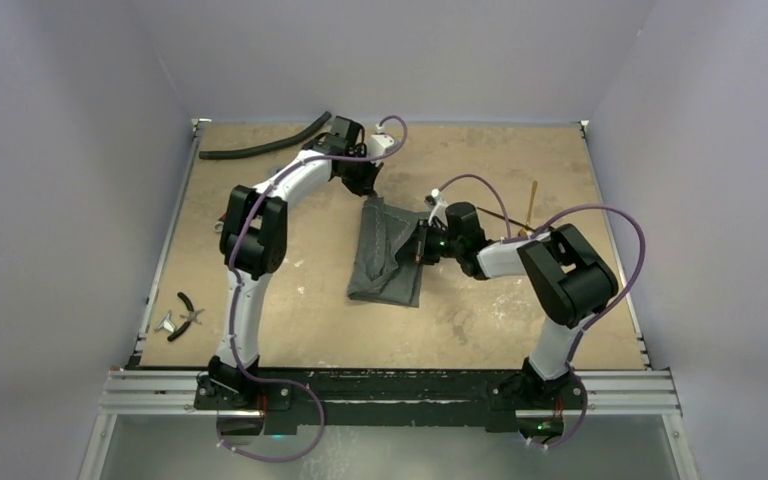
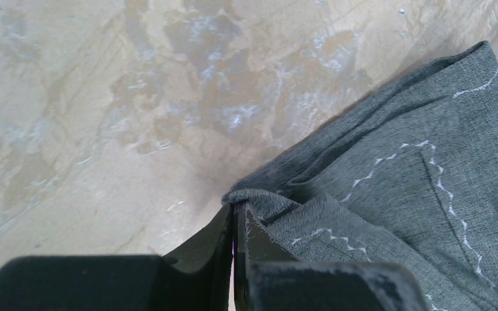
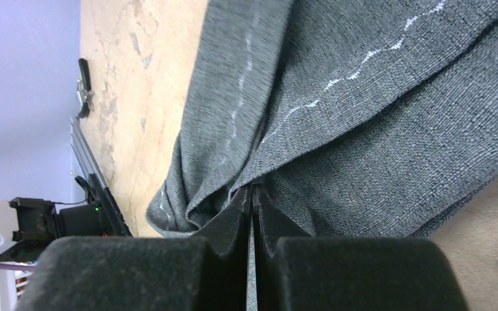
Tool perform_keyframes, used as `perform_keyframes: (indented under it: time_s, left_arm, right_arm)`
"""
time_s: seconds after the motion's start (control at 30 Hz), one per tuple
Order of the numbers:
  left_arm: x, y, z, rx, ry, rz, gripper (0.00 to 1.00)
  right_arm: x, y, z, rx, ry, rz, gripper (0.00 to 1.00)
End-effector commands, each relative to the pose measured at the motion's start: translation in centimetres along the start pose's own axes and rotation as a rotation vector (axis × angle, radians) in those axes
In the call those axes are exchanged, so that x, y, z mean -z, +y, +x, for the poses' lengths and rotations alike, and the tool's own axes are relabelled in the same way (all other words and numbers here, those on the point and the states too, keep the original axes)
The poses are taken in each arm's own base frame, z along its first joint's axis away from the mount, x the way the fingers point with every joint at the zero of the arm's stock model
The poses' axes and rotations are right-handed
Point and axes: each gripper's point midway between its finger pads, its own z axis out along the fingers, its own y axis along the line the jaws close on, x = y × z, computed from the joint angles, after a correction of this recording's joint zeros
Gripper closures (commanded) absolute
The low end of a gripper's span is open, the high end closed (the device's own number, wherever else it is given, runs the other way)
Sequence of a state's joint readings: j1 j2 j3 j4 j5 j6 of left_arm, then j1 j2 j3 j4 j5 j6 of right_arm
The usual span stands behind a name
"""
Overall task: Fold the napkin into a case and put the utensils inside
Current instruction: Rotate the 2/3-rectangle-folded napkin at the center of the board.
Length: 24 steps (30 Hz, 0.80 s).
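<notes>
Two pairs of fingers are clenched on cloth: my left fingers [image 2: 231, 219] pinch the far corner of the grey napkin [image 1: 388, 262], and my right fingers [image 3: 247, 202] pinch a fold on its right edge. It lies rumpled and partly folded mid-counter [image 1: 290, 300]. Beyond the right arm, the gold utensil [image 1: 532, 200] and black utensil [image 1: 495, 213] lie well apart from the cloth.

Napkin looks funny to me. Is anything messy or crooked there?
Yes. The napkin lies crooked and rumpled mid-table, with uneven folds rather than a neat case. The left gripper pinches its far corner and the right gripper pinches its right edge, bunching the cloth.
</notes>
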<state>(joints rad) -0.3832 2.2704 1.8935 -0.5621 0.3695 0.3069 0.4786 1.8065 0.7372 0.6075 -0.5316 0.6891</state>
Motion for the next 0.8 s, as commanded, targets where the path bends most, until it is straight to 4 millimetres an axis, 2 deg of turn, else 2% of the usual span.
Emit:
perform_keyframes:
  time_s: [0.0,0.07,0.17,0.3,0.37,0.43,0.47,0.5,0.53,0.57,0.63,0.77]
  left_arm:
    - [-0.8,-2.6,-2.7,-0.059,-0.044,0.029,0.96]
    - [-1.4,-3.5,-2.9,-0.05,-0.046,0.039,0.95]
    - [-2.3,-4.5,-3.3,-0.031,-0.052,0.046,0.95]
    - [-2.8,-5.1,-3.6,-0.02,-0.05,0.041,0.94]
    - [-2.7,-5.4,-3.9,-0.014,-0.054,0.036,0.83]
    - [-2.4,-5.6,-4.2,0.002,-0.059,0.039,0.78]
    - [-2.3,-5.7,-4.3,0.012,-0.064,0.043,0.73]
    - [-2.0,-5.9,-4.6,0.022,-0.069,0.046,0.63]
    - [-1.7,-5.9,-5.0,0.03,-0.076,0.044,0.5]
    - [-1.1,-5.9,-5.4,0.034,-0.084,0.038,0.41]
    - [0.4,-5.6,-6.4,0.03,-0.092,0.007,0.37]
    - [4.5,-5.0,-7.6,0.009,-0.106,-0.081,0.35]
  right_arm:
    - [1.0,2.5,-2.3,0.041,-0.056,-0.045,0.95]
    - [1.3,3.2,-2.7,0.074,-0.068,-0.066,0.94]
    - [1.4,3.3,-2.0,0.081,-0.054,-0.088,0.94]
    - [1.4,1.9,-0.5,0.065,-0.034,-0.063,0.94]
    - [1.5,1.0,0.5,0.055,-0.01,-0.039,0.95]
    - [1.9,0.6,1.2,0.051,0.009,-0.02,0.95]
    - [2.2,0.5,1.2,0.055,0.007,-0.008,0.95]
    - [2.4,0.4,1.1,0.061,0.0,0.0,0.95]
    - [2.7,0.5,0.8,0.068,-0.008,0.004,0.95]
    - [2.9,0.5,0.6,0.076,-0.014,0.007,0.95]
    - [3.0,0.3,0.1,0.087,-0.018,0.022,0.96]
    - [2.7,0.1,-0.5,0.09,-0.012,0.022,0.97]
